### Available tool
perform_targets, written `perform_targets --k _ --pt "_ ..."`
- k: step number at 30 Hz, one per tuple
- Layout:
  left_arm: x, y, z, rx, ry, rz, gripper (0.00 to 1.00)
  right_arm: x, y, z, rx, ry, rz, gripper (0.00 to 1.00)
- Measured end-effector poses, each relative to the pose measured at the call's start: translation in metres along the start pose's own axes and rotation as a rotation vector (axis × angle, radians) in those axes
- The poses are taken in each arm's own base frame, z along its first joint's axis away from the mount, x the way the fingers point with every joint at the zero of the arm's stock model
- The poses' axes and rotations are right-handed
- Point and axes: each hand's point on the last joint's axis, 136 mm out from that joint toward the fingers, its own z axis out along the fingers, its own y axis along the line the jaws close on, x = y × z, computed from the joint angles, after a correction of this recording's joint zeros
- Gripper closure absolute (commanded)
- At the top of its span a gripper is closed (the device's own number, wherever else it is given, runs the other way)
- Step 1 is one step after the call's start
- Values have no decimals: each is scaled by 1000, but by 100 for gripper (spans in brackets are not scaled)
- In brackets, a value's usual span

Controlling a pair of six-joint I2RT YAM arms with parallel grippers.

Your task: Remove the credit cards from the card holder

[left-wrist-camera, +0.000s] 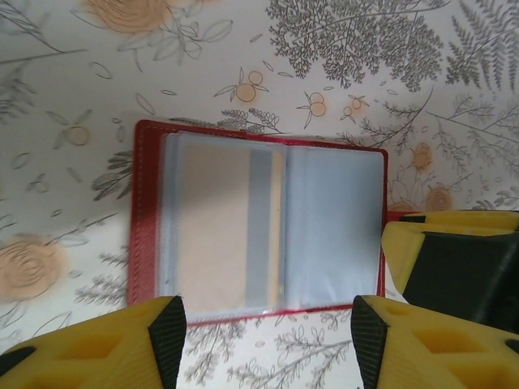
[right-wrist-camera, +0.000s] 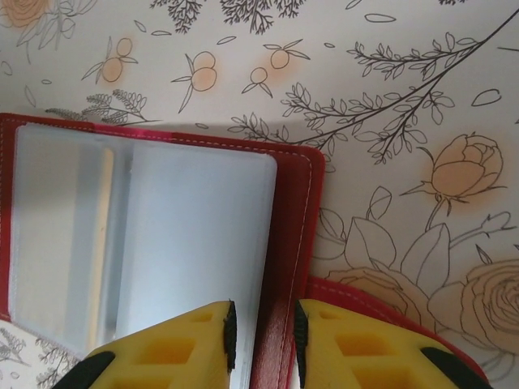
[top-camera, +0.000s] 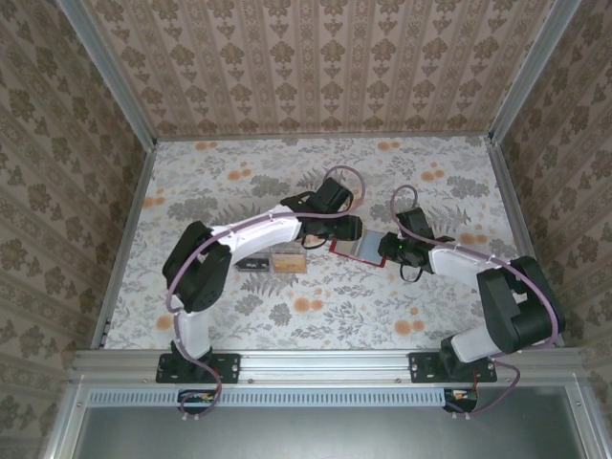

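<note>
The red card holder (left-wrist-camera: pixel 146 219) lies open on the flowered table, its clear sleeves facing up. A beige credit card (left-wrist-camera: pixel 215 227) with a grey stripe sits inside the left sleeve. My left gripper (left-wrist-camera: pixel 268 332) hangs open just off the holder's near edge, with bare table between its fingers. My right gripper (right-wrist-camera: pixel 264 332) is closing on the card holder's (right-wrist-camera: pixel 292 243) red cover edge on the other side. In the top view both grippers, left (top-camera: pixel 352 229) and right (top-camera: pixel 390 251), meet over the holder (top-camera: pixel 356 247). A dark grey card (top-camera: pixel 252 264) and a tan card (top-camera: pixel 288 261) lie to the left.
The right gripper's yellow finger (left-wrist-camera: pixel 454 259) shows beside the holder in the left wrist view. Patterned walls with metal rails (top-camera: pixel 124 239) fence the table on three sides. Open tabletop (top-camera: pixel 316 316) lies between the cards and the arm bases.
</note>
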Motion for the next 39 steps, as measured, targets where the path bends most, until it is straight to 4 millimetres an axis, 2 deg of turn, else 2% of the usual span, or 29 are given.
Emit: perform_targets --k 6,11,21,39 --pt "8 0 32 16 62 -15 41 4 -4 7 1 25 17 72" --pt "14 11 46 3 94 -44 41 3 -2 9 -9 23 19 76" --pt "6 19 47 -14 70 -61 40 4 -2 10 -13 28 19 78" --pt "9 28 48 -52 70 -64 40 4 -2 10 -13 29 19 78"
